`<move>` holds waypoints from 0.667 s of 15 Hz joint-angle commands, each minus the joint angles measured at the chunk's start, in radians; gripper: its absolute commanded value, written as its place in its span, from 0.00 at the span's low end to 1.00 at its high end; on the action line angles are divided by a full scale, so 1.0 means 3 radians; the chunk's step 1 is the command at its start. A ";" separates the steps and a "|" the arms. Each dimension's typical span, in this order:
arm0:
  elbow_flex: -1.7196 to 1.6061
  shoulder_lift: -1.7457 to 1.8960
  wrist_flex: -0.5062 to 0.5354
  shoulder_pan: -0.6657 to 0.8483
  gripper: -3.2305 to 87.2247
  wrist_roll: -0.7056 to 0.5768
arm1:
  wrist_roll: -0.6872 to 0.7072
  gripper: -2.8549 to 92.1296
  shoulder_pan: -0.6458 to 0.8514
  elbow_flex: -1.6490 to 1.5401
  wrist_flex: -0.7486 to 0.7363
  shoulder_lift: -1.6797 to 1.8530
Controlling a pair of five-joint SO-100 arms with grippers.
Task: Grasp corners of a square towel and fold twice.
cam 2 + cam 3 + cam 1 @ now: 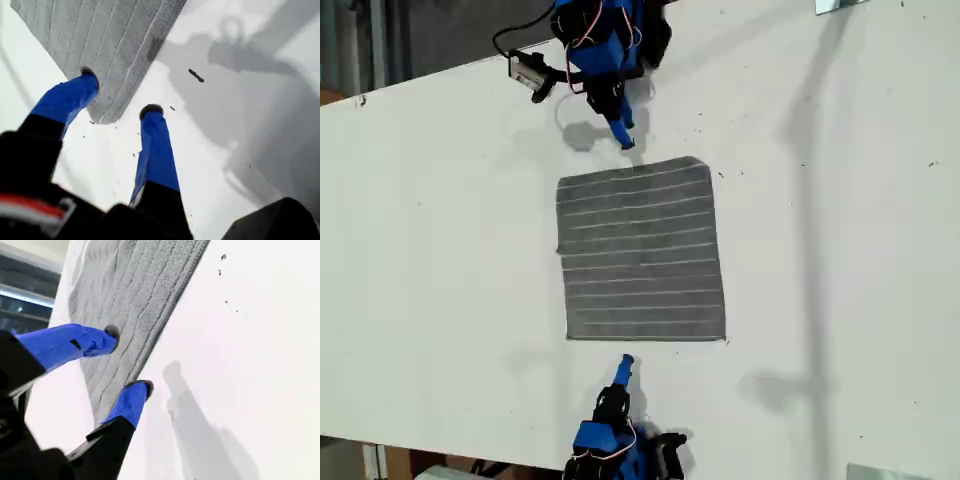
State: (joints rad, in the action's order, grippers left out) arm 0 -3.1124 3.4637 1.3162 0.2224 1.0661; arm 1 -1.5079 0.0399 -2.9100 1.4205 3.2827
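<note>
Both sets of jaws open, holding nothing. First gripper (120, 92) straddling towel (107, 45) corner (102, 119); second gripper (129, 360) over edge. Risk: pads skidding on tabletop (440, 250), catching no fabric.

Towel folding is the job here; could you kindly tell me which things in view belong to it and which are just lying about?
Job: the towel, its corners, my first hand, my second hand.
Lying about: dark crumb on the table, black cable.
</note>
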 commanded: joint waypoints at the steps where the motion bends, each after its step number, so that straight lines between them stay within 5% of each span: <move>1: -0.0010 0.0010 -0.0026 -0.0020 0.23 -0.0020 | 0.0020 0.26 0.0000 0.0046 0.0031 0.0015; 4: -0.0026 0.0010 -0.0107 -0.0036 0.22 -0.0394 | 0.0020 0.26 0.0000 0.0046 0.0031 0.0015; 7: -0.0026 0.0010 -0.0056 0.0092 0.22 -0.0153 | 0.0020 0.26 0.0000 0.0046 0.0031 0.0015; 8: -0.0026 0.0010 -0.0051 0.0138 0.22 0.0000 | 0.0020 0.26 -0.0005 0.0046 0.0031 0.0015; 10: -0.0026 0.0010 -0.0046 -0.0184 0.22 0.0972 | 0.0020 0.26 0.0000 0.0046 0.0031 0.0015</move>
State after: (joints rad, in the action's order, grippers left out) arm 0 -3.1124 3.4637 1.3023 0.2301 1.1766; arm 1 -1.5079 0.0399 -2.9100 1.4205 3.2827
